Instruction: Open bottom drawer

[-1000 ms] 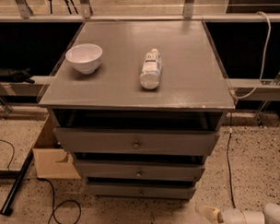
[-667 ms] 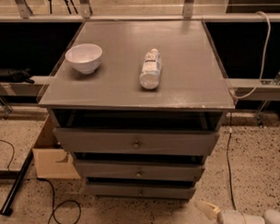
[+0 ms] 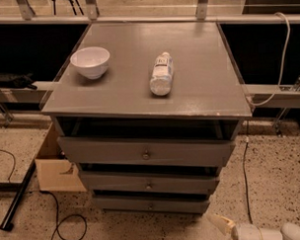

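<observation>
Camera view: looked down on the desk [image 3: 203, 85] top and on three grey drawer fronts below it.
Bottom drawer [image 3: 118, 203]: lowest front, just above the floor; sat closed under the middle drawer [image 3: 191, 182], not yet pulled out.
Knob [image 3: 151, 207]: small, round, at centre of the bottom drawer front; untouched.
Gripper [image 3: 220, 223]: sat low at bottom right, near the floor, beside the cabinet's lower right corner; well clear of the knob.
Gripper opening: could not be told from this view.
Gripper change: had crept left and slightly up toward the cabinet over the last second.
Drawer change: none; all three fronts stood as before.
Meaning for task: judged as approach phase; no contact made, opening not begun.
Next move, judged: called for further travel left to the centre line of the front, at knob height, then closure on the knob and a straight pull outward.
Risk, judged: small knob set low; left little margin for misalignment or a shallow grasp.
Desk load: white bowl [image 3: 90, 62] upright at left; bottle [image 3: 161, 74] lying on its side near centre; liable to roll under a jolt.
</observation>
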Robot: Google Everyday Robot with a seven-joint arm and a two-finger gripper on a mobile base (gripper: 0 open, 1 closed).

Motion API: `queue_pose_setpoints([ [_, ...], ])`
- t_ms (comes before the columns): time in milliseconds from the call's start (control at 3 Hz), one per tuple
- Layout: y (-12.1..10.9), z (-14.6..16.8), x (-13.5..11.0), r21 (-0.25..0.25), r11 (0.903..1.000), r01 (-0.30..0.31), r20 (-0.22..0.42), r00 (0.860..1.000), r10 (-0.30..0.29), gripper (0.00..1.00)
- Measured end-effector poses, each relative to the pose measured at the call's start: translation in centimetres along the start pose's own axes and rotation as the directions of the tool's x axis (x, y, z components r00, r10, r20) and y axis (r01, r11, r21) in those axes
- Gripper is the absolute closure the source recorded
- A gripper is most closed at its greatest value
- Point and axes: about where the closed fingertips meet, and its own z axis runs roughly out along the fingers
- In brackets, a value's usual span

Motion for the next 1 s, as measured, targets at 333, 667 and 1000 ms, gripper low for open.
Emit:
queue_pose_setpoints([
  [333,-1.7,1.5,1.0,0.024,0.9997,-0.008,0.055,0.998,0.007,0.00],
  [667,-5.0,3.4,4.4,0.065,0.9973,-0.034,0.078,0.997,0.029,0.00],
  [1000,-5.0,3.4,4.4,0.065,0.9973,-0.034,0.078,0.997,0.029,0.00],
])
